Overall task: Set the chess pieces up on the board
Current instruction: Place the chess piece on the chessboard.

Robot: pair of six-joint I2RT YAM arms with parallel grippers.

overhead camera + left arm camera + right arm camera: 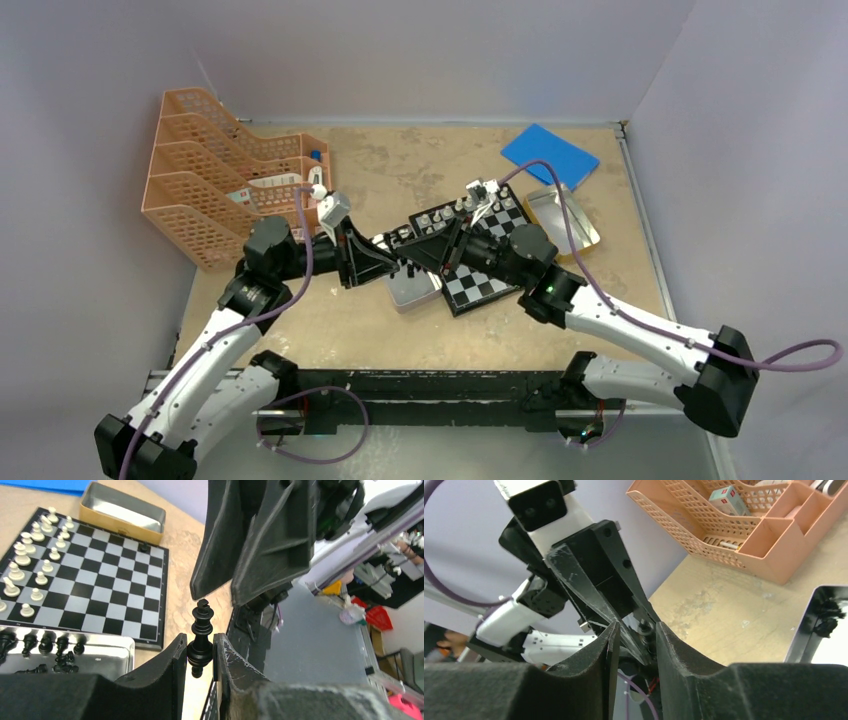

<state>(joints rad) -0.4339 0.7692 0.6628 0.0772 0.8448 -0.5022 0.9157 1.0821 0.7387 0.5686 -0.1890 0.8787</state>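
Black chess piece [202, 622], just one, clamped in left end effector [200, 649], right end effector [637, 631] parted

White arm links [220, 350], black joints [268, 245], purple cables [307, 245], scuffed black jaws.

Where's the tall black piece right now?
Left wrist view: the tall black piece stands upright, pinched in the left claw, right of the board.

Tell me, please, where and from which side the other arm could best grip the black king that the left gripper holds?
Probably the narrow stem just under the crown of the black king, coming from its top end. The left gripper clamps its base, so only stem and head stand free, roughly upright.
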